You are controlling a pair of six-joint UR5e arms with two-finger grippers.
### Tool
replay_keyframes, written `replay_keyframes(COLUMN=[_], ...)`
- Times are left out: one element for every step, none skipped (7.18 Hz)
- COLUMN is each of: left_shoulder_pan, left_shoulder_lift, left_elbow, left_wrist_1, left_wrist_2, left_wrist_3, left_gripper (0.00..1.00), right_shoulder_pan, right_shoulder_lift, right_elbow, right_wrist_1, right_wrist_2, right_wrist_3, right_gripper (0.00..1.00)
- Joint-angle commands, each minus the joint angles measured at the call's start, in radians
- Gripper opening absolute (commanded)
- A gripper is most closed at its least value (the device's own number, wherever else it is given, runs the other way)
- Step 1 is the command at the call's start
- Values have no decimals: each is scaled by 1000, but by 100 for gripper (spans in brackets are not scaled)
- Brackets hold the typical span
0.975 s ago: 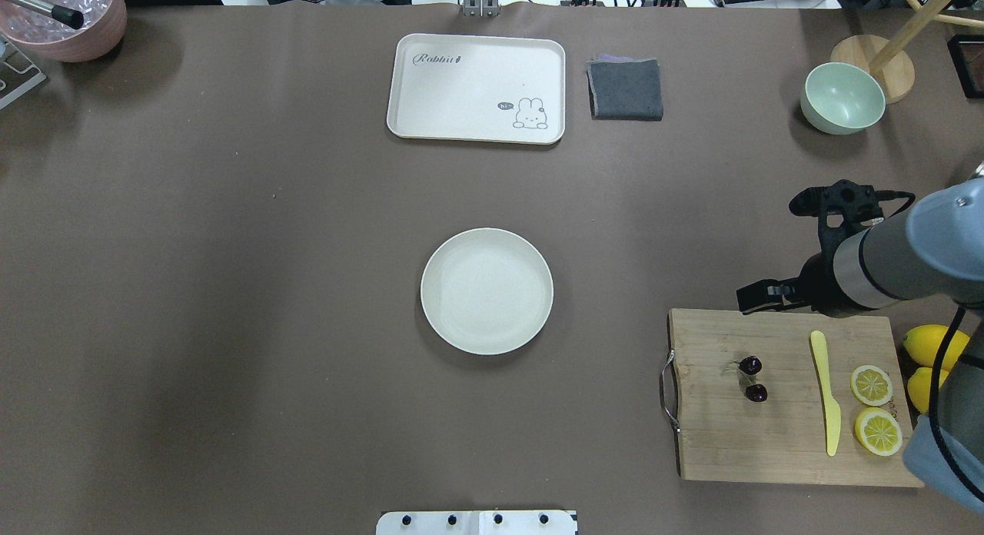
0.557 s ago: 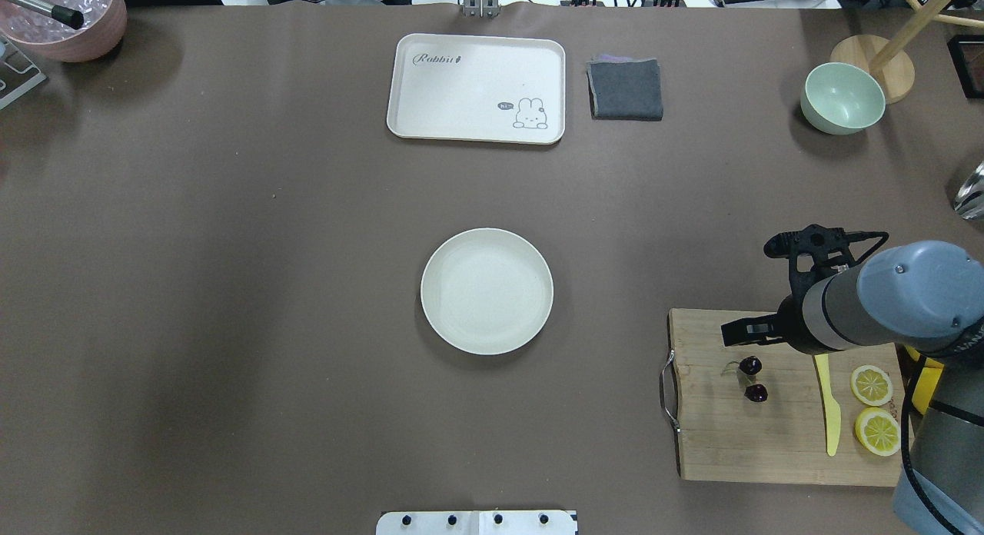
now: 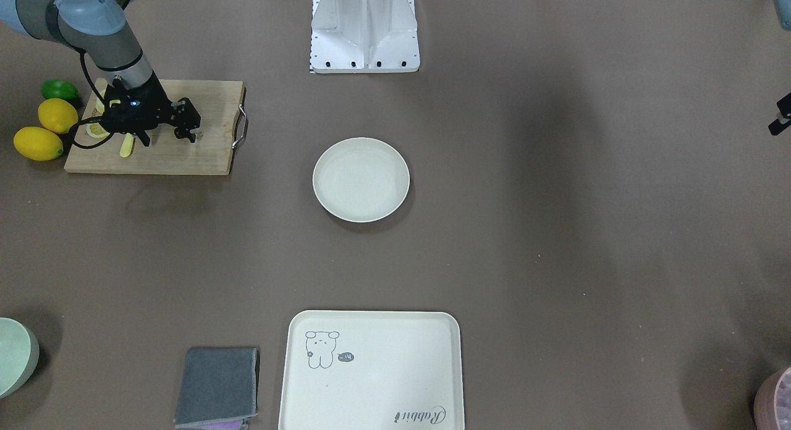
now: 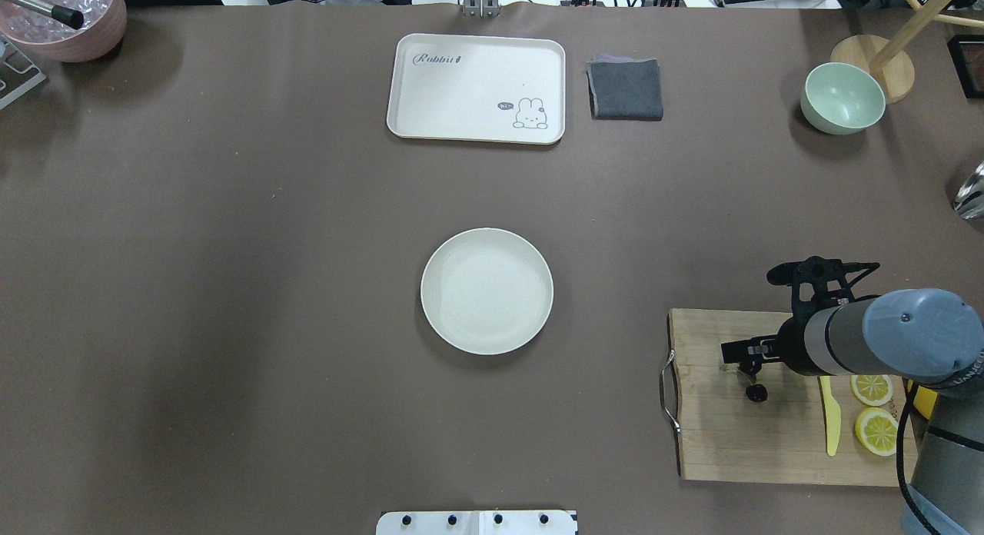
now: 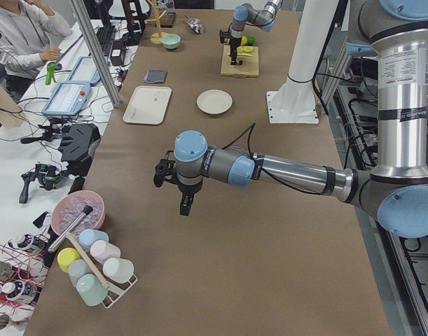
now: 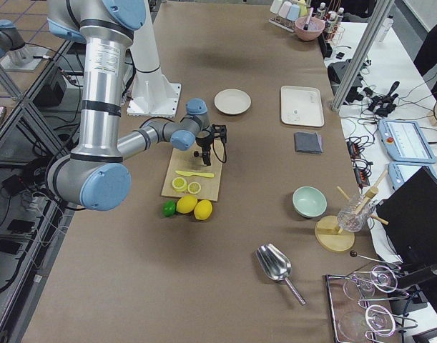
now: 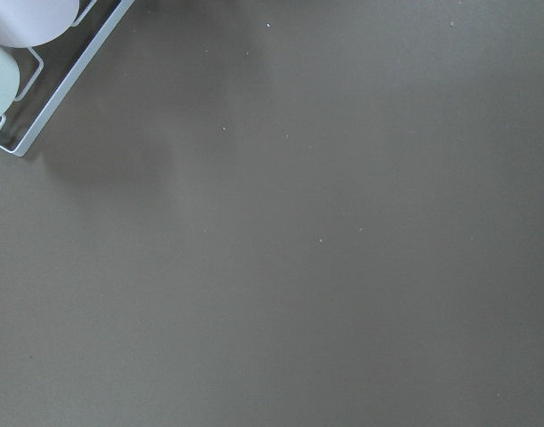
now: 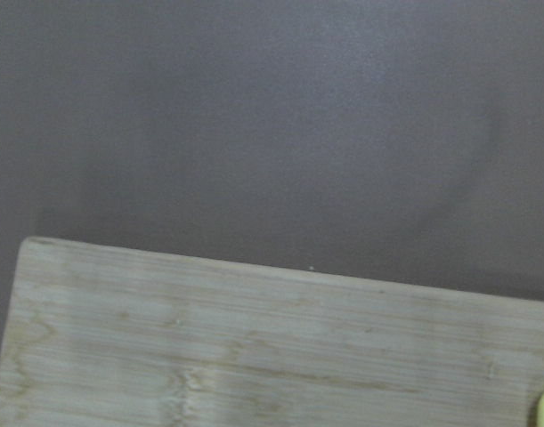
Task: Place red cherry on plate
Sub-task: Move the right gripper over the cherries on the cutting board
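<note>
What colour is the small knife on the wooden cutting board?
Pale yellow knife, best seen in the overhead exterior view.

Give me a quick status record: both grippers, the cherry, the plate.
right gripper: over the cutting board, above the cherry; open or shut unclear
red cherry: on the board, partly hidden by the gripper
plate: empty, mid-table
left gripper: over bare table, far from the board; state unclear
status: cherry not yet on plate
</note>
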Motion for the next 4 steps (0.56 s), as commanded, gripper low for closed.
replay_keyframes(left_shoulder_pan=[0, 0, 0, 1], left_shoulder_lift=[0, 2, 14, 17], left_elbow=[3, 2, 0, 0], left_wrist_1=[0, -2, -8, -23], left_wrist_2=[1, 1, 1, -1], left_wrist_3=[1, 1, 3, 1], left_gripper=[98, 98, 98, 98], right_shoulder_pan=[-26, -32, -37, -52], right_shoulder_lift=[1, -1, -4, -7], right_elbow=[10, 10, 12, 12], right_wrist_1=[7, 7, 7, 7], right_wrist_2=[-9, -10, -17, -36], right_wrist_3=[36, 37, 40, 55], right_gripper=[99, 98, 94, 79])
